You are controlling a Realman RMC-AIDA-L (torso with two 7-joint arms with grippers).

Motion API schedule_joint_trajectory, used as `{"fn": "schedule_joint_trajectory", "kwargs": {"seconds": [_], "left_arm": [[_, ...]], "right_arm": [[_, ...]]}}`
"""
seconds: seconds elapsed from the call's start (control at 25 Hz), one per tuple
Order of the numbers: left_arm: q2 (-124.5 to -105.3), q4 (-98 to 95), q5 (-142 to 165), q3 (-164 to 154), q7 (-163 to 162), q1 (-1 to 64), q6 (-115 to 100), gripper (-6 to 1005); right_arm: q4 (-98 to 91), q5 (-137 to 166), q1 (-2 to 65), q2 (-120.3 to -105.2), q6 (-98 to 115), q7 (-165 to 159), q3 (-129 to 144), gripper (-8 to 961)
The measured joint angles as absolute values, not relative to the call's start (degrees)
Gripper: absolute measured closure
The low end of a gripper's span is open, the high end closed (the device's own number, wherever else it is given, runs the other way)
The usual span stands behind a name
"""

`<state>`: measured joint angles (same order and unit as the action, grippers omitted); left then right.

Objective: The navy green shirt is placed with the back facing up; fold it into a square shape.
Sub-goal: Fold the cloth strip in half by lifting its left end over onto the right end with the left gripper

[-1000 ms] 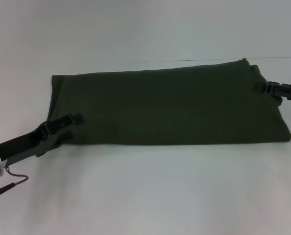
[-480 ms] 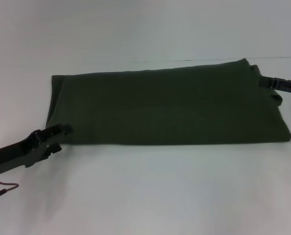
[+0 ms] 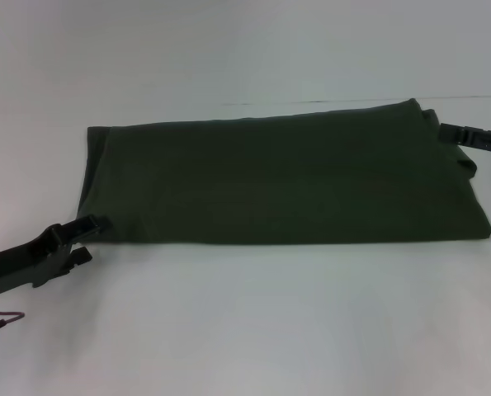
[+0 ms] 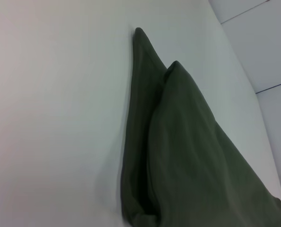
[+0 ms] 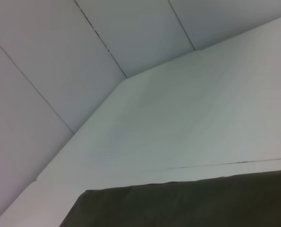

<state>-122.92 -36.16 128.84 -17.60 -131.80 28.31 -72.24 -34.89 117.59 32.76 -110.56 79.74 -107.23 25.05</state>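
The shirt lies folded into a long plain band across the middle of the white table, its right end reaching toward the table's right edge. No lettering shows. The left wrist view shows its end in stacked layers. The left gripper reaches in low from the table's left edge, its tips just beside the shirt's near left corner, jaws wide open and holding nothing. The right gripper, mostly cut off at the right edge, sits at the shirt's far right corner; its jaw state cannot be told.
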Motion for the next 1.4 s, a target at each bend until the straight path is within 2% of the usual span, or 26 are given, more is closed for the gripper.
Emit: {"fn": "schedule_joint_trajectory", "kwargs": {"seconds": [1.4], "left_arm": [[-122.52,-35.3,130.3,-18.3,-136.9,29.9,-68.8,155]], "right_arm": [[-34.9,117.0,32.8,-110.38,80.2,-107.6,22.3,112]]}}
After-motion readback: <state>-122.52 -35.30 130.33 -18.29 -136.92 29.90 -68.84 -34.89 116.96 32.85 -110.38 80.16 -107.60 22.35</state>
